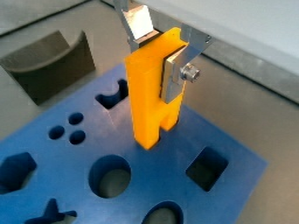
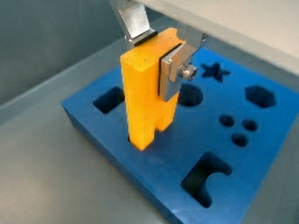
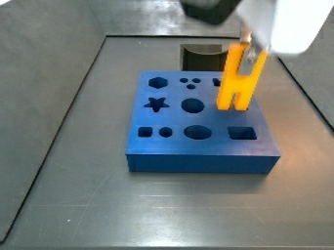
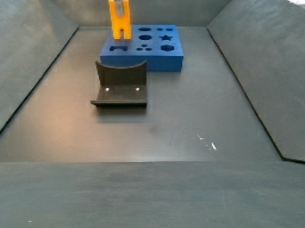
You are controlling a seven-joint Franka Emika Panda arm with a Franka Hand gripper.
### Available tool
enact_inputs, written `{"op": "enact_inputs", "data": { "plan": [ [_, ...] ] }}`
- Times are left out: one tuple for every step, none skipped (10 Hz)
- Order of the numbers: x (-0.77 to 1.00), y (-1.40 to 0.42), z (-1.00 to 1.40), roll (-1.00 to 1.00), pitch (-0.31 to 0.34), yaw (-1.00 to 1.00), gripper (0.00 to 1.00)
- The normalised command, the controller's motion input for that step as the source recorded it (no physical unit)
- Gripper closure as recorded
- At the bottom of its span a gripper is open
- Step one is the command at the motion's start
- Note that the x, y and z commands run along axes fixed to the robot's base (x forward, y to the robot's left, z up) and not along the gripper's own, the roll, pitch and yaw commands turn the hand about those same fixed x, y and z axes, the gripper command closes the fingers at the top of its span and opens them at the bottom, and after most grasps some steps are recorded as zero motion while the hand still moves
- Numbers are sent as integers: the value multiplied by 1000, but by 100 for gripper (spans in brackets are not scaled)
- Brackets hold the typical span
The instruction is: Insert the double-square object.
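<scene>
Counter (image 4: 179, 178): lay grey and bare in the foreground of a side view.
Dark grey curved piece (image 4: 120, 85): sat on the counter just in front of the blue block; showed beyond the block too (image 3: 201, 52).
Blue block (image 3: 196, 127): rested flat on the counter, shaped holes facing up.
Double-square object (image 3: 240, 80): hung upright over the blue block's edge, lower ends at or just above its top face; contact could not be told.
Gripper (image 1: 163, 54): stood above the block, at the yellow piece's upper part.
Fingers (image 2: 176, 64): were clamped on the double-square object, silver plates pressed to its sides in both wrist views.
</scene>
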Motion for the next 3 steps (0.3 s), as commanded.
{"op": "enact_inputs", "data": {
  "plan": [
    [51, -20, -577, 184, -23, -6, 100],
    [9, -20, -431, 150, 0, -49, 100],
    [0, 0, 0, 0, 0, 0, 100]
  ]
}}
